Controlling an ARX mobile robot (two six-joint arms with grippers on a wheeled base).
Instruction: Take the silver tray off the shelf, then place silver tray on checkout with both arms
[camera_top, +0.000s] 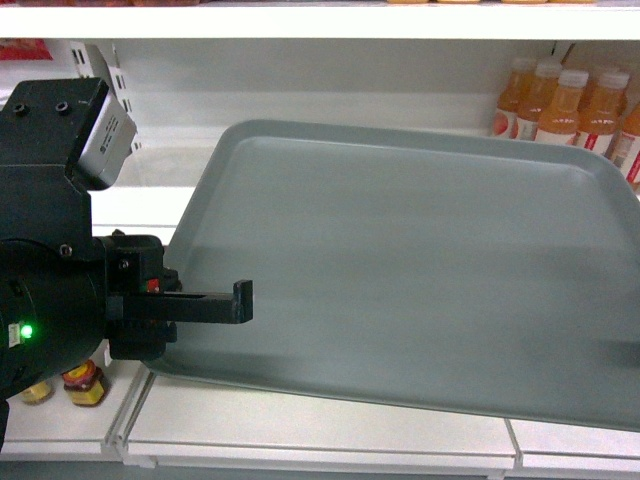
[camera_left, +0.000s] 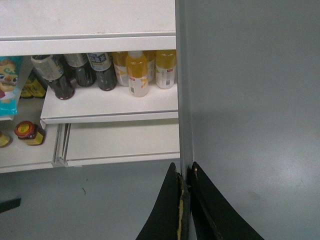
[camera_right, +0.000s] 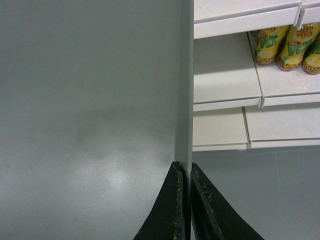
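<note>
Both thin-fingered black grippers are clamped on the large flat matte grey-green silver tray (camera_top: 420, 270), one on each short edge. In the left wrist view the left gripper (camera_left: 188, 175) pinches the tray's raised rim between its two black fingers, and the right wrist view shows the right gripper (camera_right: 183, 172) doing the same on the opposite rim; the right gripper itself is out of the head view. The tray hangs in the air in front of the white glossy metal shelf (camera_top: 320, 425), tilted a little, and both wrist views show grey floor under its edges, so it rests on no board. The first half of the task looks done: the tray is off the shelf. What is left is the carry to the checkout, which appears in none of the views, and the set-down with both arms.

As for writing, little can be read. The orange juice bottles (camera_top: 570, 105) behind the tray carry white and red labels, too small to make out. The yellow-green bottles (camera_right: 287, 45) show bold lettering that stays illegible, and the dark bottles (camera_left: 75, 75) have labels just as unclear.
</note>
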